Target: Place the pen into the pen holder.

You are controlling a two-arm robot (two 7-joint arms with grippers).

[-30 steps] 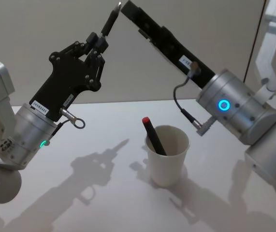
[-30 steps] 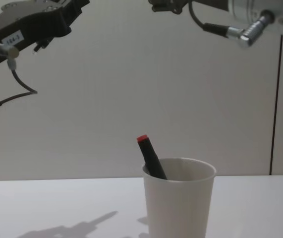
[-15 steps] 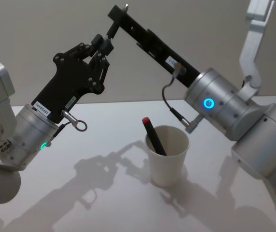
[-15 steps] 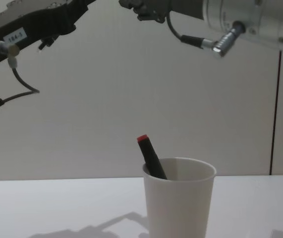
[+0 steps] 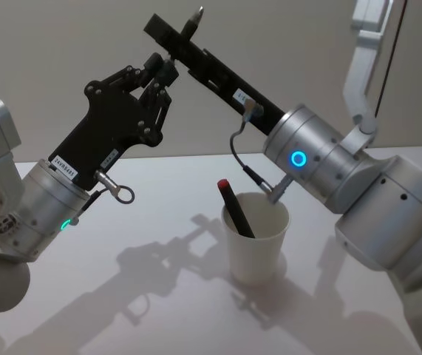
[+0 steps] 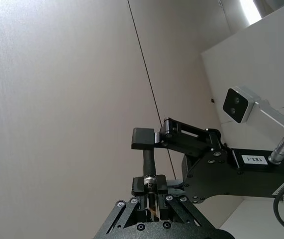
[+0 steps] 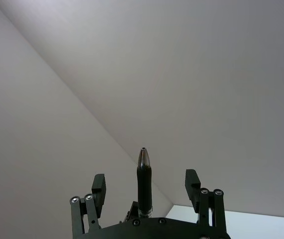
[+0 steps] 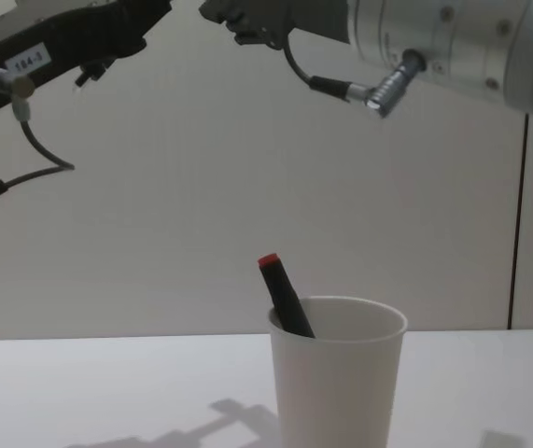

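A dark pen point(image 5: 194, 21) with a silver tip is held high above the table, my left gripper point(image 5: 163, 68) shut on its lower end. The left wrist view shows the pen point(image 6: 148, 172) rising out of the left gripper point(image 6: 150, 197). My right gripper point(image 5: 171, 41) reaches in from the right and stands open around the pen point(image 7: 144, 184), its fingers point(image 7: 98, 185) apart on either side and not touching it. The pen holder point(image 5: 256, 238), a white paper cup, stands on the table below and to the right, also seen in the chest view point(image 8: 338, 378).
A black marker with a red cap point(image 5: 233, 209) leans inside the cup toward its left rim, its cap point(image 8: 268, 261) above the rim. The white table point(image 5: 159, 296) lies bare around the cup. A plain wall is behind.
My right gripper has swung left and lower, from just beside the pen's tip to straddling its shaft. The left gripper with the pen has barely moved.
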